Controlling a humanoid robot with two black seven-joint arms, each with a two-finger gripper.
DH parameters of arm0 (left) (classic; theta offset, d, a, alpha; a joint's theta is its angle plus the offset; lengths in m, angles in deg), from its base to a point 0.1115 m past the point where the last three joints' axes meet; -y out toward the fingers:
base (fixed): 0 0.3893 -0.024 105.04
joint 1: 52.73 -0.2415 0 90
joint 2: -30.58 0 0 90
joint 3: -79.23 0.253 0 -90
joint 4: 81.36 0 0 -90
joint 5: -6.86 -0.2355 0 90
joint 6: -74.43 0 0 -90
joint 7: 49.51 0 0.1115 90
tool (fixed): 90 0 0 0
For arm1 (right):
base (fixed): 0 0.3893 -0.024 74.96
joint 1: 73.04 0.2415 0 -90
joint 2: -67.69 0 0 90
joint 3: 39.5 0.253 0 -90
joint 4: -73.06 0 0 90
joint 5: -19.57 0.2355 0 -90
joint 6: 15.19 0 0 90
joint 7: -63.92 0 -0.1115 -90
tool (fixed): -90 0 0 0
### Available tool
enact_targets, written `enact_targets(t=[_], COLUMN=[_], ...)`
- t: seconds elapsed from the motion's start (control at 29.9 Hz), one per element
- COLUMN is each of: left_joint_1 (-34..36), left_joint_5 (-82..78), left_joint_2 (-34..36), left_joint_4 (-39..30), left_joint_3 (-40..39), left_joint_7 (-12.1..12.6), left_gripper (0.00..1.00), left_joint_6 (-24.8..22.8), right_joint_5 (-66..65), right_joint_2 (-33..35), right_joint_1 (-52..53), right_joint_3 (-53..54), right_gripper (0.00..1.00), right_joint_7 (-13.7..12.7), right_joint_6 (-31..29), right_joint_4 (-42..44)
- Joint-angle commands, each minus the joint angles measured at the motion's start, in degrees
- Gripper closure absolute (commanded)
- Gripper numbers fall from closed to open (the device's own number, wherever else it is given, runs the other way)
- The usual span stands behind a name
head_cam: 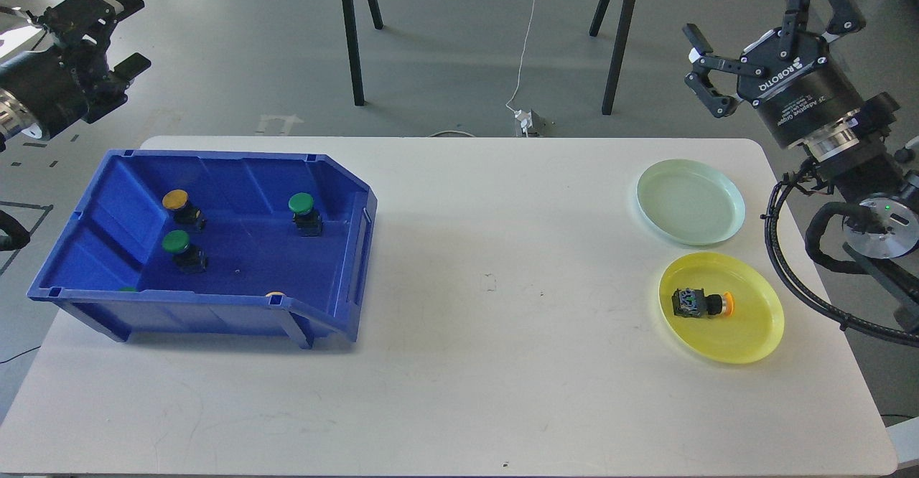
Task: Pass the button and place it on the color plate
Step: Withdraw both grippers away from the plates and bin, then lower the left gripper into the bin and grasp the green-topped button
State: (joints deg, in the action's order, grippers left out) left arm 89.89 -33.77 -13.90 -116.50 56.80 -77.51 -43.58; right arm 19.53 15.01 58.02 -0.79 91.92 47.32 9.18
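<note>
A blue bin (344, 248) on the table's left holds a yellow-capped button (176, 202), two green-capped buttons (302, 205) (175, 243), and two caps barely showing at its front wall. A yellow plate (754, 334) at the right holds an orange-capped button (700, 303) lying on its side. A pale green plate (689, 202) behind it is empty. My left gripper (122, 33) is open and empty, raised beyond the table's far left corner. My right gripper (754, 15) is open and empty, raised above the far right corner, behind the green plate.
The white table (488, 334) spans the view. Black stand legs (352, 33) and a white cable with a plug (528, 119) are on the floor behind the table's far edge.
</note>
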Motion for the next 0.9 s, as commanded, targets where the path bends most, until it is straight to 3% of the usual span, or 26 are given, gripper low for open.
enact_targets(t=[0.0,0.1,0.23,0.37,0.53,0.87], left_joint_1=[3.4,5.2,5.2,4.4,2.4,1.9], left_joint_5=[-14.8,-23.2,-36.5,-61.1,-82.4,-83.6], left_joint_2=[0.2,2.6,9.3,13.5,13.1,6.9], left_joint_4=[-2.0,-9.6,-25.1,-37.4,-36.1,-23.7], left_joint_3=[-0.2,-0.2,0.5,0.6,1.2,7.6], left_joint_7=[0.0,0.0,0.0,0.0,0.0,0.0], left_gripper=[0.0,0.0,0.0,0.0,0.0,0.01], left_joint_6=[0.0,0.0,0.0,0.0,0.0,0.0], right_joint_5=[-0.1,-0.1,-0.1,-0.1,-0.2,-0.4], right_joint_2=[-0.1,-0.7,-0.6,-0.5,-0.8,-1.0], right_joint_1=[0.0,-1.2,-3.7,-4.0,-4.0,-4.8], right_joint_3=[-0.1,0.2,0.9,0.9,0.9,0.9], right_gripper=[0.02,0.02,0.02,0.02,0.02,0.02], right_joint_7=[0.0,0.0,0.0,0.0,0.0,0.0], right_joint_6=[-0.5,-0.5,-0.5,-0.5,-0.5,-0.5], right_joint_4=[1.2,1.0,0.8,1.0,1.3,1.5])
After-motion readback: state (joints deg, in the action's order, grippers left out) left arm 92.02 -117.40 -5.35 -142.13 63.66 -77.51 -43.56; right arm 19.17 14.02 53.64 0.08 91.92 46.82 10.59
